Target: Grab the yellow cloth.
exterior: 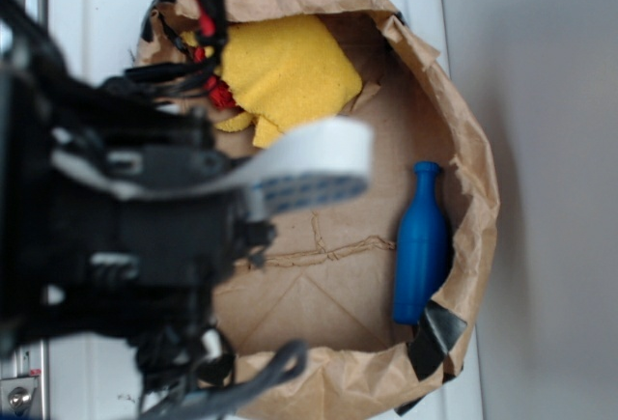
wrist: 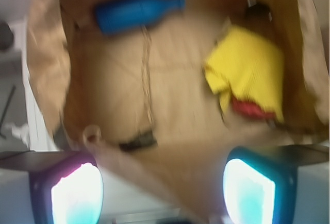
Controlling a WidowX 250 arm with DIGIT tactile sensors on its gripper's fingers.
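Setting: brown paper bag [wrist: 170,147] on white surface.
Yellow cloth [wrist: 248,67]: two o'clock, wrist view.
Gripper [wrist: 162,190]: jaws wide, empty.
Risk: we might snag red thing [wrist: 251,109] beneath.

bright yellow cloth [exterior: 290,72] with a small red thing [exterior: 222,97] at its edge, solid blue bottle [exterior: 421,243], plain brown paper bag [exterior: 473,150], white counter [exterior: 97,14].
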